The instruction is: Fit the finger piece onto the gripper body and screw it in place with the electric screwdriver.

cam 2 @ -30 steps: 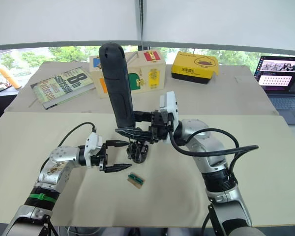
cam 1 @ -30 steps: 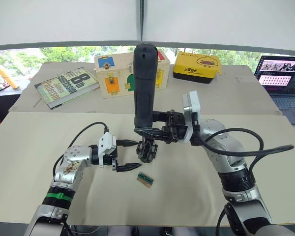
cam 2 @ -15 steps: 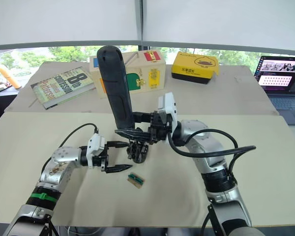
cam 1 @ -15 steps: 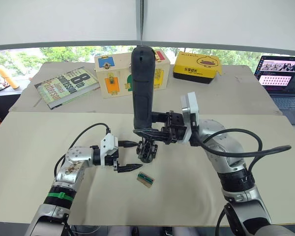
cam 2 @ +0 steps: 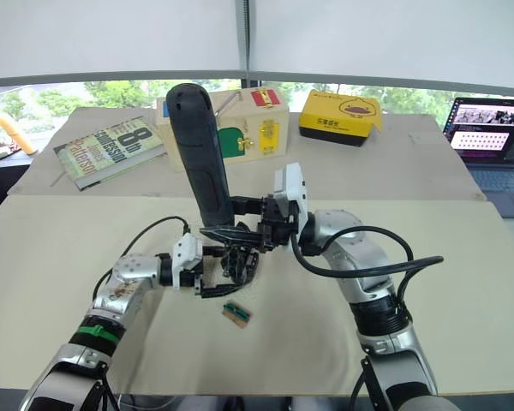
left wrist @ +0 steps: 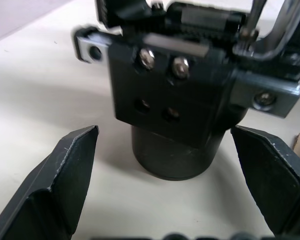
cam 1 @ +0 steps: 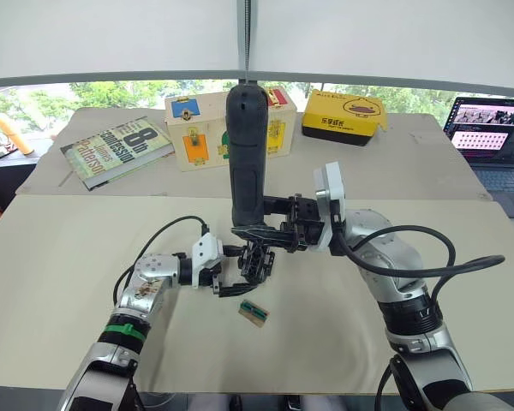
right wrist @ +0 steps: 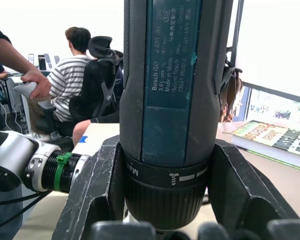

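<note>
Right gripper (cam 1: 261, 229) clamps the electric screwdriver (cam 1: 245, 154) low on its barrel, the two black fingers pressed against either side of the collar, as the right wrist view shows. The tool stands nearly upright, rounded end uppermost, with the thin metal bit running down into the top of the gripper body (cam 1: 257, 262). The gripper body rests on its round base on the table (cam 1: 60, 257), directly below the tool.

Left gripper (cam 1: 231, 270) is spread wide, with one finger (left wrist: 60, 175) on each side of the round base and neither touching it. The finger piece cannot be made out as a separate part; whether it is already seated on the assembly cannot be told.

Recommended procedure for the step in hand, judged to be driving the screw:
- Close the left gripper on the round base before any torque is applied, so the assembly cannot spin or tip.
- Keep the bit in line with the screw axis; a tilted barrel is likely to slip off the screw head.
- Press down lightly and steadily.

Right forearm reaches in from the right, wrist bent so the fingers lie level. Left forearm lies low over the table, reaching in from the left. A small green-and-tan block (cam 1: 254, 312) lies just in front of the assembly
</note>
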